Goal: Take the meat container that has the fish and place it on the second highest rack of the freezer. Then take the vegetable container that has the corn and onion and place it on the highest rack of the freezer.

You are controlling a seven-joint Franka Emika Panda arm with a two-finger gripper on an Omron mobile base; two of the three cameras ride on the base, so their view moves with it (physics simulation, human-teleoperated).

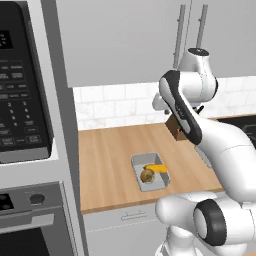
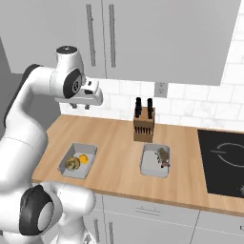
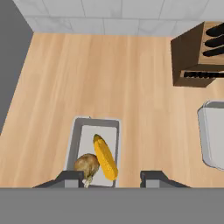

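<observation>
A grey tray [image 2: 90,151] holds the yellow corn cob [image 3: 105,157] and the brown onion [image 3: 86,164]; it sits near the counter's front edge, and the left base view shows the tray [image 1: 137,162] as well. To its right lies a second grey tray [image 2: 151,166] with the small dark fish [image 2: 163,156] in it. My gripper [image 2: 80,106] hangs high above the corn and onion tray, open and holding nothing. In the hand view the gripper [image 3: 111,179] straddles that tray's near end. The freezer and its racks are out of view.
A wooden knife block [image 2: 144,121] stands at the back between the two trays. A black cooktop [image 2: 224,162] lies at the right end of the wooden counter [image 2: 119,138]. The black-fronted wall oven [image 1: 22,100] and its grey cabinet side [image 1: 65,125] bound the counter on the left.
</observation>
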